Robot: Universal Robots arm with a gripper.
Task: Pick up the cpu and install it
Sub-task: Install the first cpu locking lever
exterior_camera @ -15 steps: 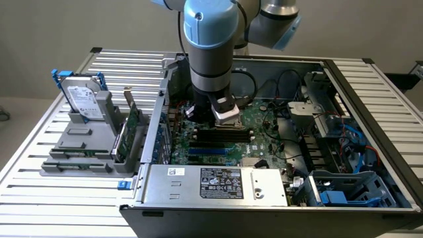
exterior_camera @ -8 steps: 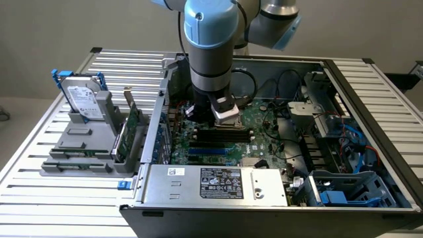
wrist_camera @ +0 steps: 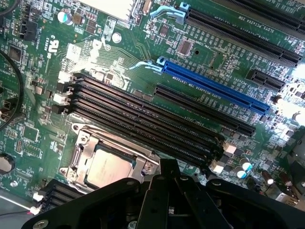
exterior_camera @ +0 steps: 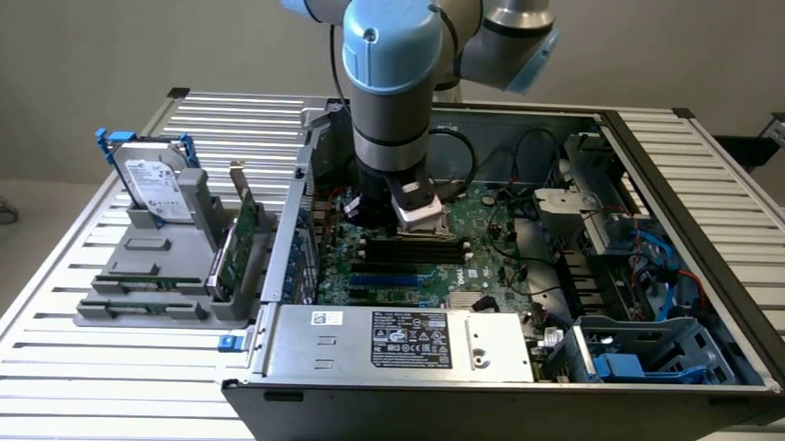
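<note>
Hovering just above the motherboard [wrist_camera: 200, 62], the gripper [wrist_camera: 164, 191] hides whether its fingers grip anything, while the cpu [wrist_camera: 107, 167] lies in its socket [wrist_camera: 81, 145], so squareness inside that frame probably matters most

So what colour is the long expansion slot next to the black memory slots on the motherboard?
Bright blue: the long plastic expansion slot shows best in the wrist view.

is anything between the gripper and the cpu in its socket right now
Nothing visible does. In the wrist view the small square cpu with the pale silver metal top lies in the silver metal socket frame on the green motherboard, beside the black memory slots, with the black gripper body just next to it.
</note>
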